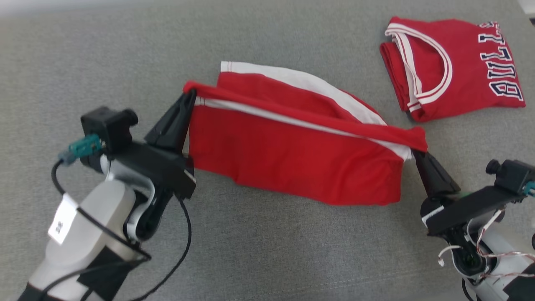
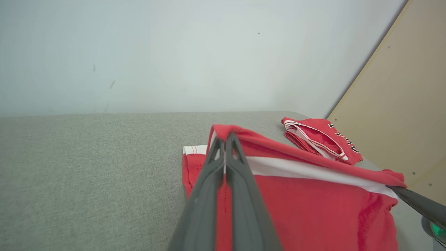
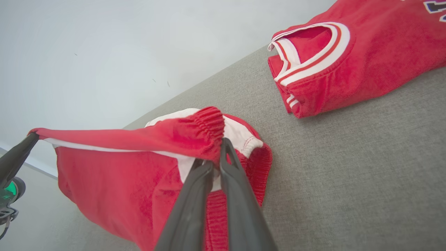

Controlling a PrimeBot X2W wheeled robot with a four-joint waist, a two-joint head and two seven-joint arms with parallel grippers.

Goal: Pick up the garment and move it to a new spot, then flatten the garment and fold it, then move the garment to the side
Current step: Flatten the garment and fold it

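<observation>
Head view: garment [image 1: 292,163] stretched left-right between left gripper [image 1: 190,97], right gripper [image 1: 418,154].

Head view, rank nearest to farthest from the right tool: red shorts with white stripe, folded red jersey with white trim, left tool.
1. The red shorts with white stripe: gripped by the right tool at one waistband corner.
2. The folded red jersey with white trim: just beyond that tool, in the view's upper right.
3. The left tool: far left, clamped on the shorts' leg hem.
</observation>
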